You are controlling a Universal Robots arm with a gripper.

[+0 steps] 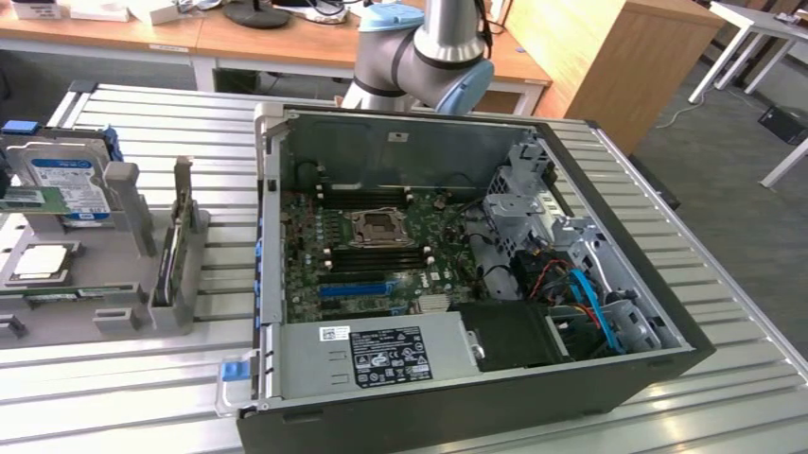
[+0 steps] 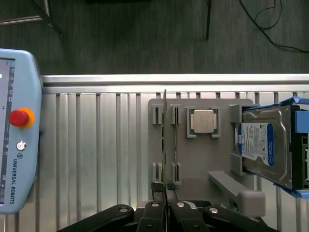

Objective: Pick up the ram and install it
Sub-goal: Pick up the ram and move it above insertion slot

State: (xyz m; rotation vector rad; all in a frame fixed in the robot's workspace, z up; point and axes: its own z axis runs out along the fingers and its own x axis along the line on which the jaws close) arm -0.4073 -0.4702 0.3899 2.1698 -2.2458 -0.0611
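Now, the fingers (image 2: 160, 200): pinched narrow, closed on the thin ram that sits between them.
Ram (image 2: 164, 140): a flat stick seen edge-on. It lines up with neither row of slots in the tray below, so I judge it is held clear of the tray, not seated in it.
Long axis: the part that shows runs straight away from the fingers, parallel to the tray's slots.
Grey tray (image 2: 203, 159): under the ram, on the ribbed desk (image 2: 96, 145).
Second stick (image 2: 175, 145): on edge in the tray's slots, just beside the ram.
Hard drive (image 2: 263, 145): at the tray's far side from the sticks.
Computer case (image 1: 378, 151): open, on the exterior view's right, well apart from the tray on that view's left.
Green board (image 1: 378, 255): flat on the case floor.
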